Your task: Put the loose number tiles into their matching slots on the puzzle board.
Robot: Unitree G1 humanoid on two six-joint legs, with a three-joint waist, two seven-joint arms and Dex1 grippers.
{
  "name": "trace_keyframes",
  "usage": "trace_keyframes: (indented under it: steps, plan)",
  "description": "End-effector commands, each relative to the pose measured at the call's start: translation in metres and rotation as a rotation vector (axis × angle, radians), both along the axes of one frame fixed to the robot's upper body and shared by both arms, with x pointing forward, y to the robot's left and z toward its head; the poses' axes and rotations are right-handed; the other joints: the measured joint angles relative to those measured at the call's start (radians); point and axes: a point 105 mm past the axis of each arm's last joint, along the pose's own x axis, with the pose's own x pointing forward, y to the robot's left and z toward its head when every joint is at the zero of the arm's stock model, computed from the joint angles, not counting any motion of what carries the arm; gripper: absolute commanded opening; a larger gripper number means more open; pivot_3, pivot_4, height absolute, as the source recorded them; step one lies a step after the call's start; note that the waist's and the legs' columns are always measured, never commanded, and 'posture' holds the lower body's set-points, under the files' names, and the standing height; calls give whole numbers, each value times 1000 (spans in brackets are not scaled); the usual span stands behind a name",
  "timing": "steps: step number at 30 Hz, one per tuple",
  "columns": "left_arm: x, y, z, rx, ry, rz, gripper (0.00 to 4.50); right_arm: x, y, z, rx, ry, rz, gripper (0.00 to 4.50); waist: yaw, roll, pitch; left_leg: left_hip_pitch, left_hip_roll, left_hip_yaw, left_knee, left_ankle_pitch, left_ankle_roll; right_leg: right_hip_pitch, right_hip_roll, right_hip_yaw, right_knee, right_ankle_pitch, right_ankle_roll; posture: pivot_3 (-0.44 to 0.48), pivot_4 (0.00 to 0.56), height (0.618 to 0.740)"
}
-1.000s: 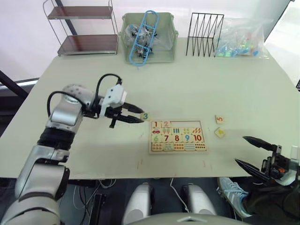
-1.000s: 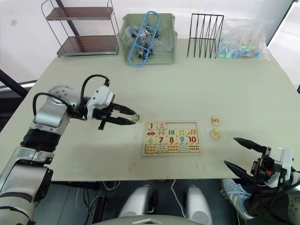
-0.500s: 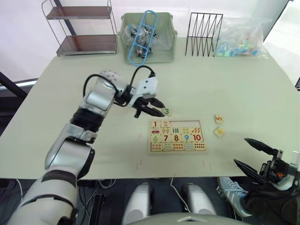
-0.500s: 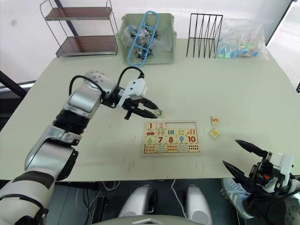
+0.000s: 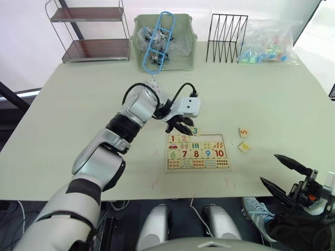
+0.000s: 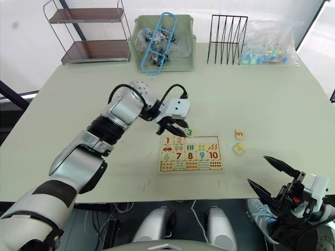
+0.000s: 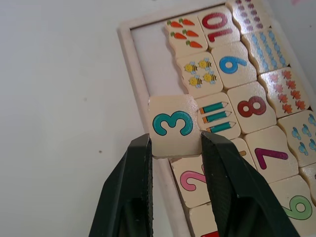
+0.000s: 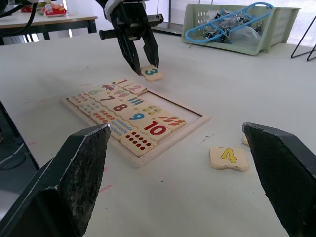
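L gripper is pinching the "3" tile by its two opposite side edges, digit facing up, and is holding it just above the far rim of the puzzle board, over the top row next to the "2" tile. Board is lying flat on the worktop, near its front edge and roughly mid-width. In the top row, the "1" tile and the "2" are sitting in the two slots at the robot's L end; the remaining slots in that row are showing as a bare strip. Rows below are filled w/ pencils, bees & carrots pictures, then 6–10, then dot tiles. The "5" tile is lying loose on the worktop just beyond the board's R end, and the "4" tile is lying just nearer the front edge from it, the two close but not touching; both are apart from the board. R gripper is hanging over the worktop near its front edge toward the R corner, fingers spread wide w/ nothing between them. Along the far edge: a two-tier wire shelf at the L corner, a green bin w/ a blue hanger, a black wire rack, and a clear bag of coloured bits toward the R corner.
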Motion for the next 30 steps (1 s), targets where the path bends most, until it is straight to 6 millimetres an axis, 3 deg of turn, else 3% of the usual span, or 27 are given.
trace_keyframes:
  steps: [1, 13, 30]
  plan:
    - [0, -9, 10, 28, -21, 2, 918, -1, 3, 12, -17, -60, 0, 4500, 0, 0, 0, 0, 0, 0, 0, 0, 0, 0, 0, 0, 0, 0, 0, 0, 150, 740]
    - [-3, -24, 3, 114, 62, 91, 918, -1, 8, 14, -15, -70, -7, 4500, -2, 0, 0, 0, 0, 0, 0, 0, 0, 0, 0, 0, 0, 0, 0, 0, 150, 740]
    - [-3, -18, -5, 151, 80, 167, 918, 0, 8, 15, -15, -71, -8, 4500, 0, 0, 0, 0, 0, 0, 0, 0, 0, 0, 0, 0, 0, 0, 0, 0, 150, 740]
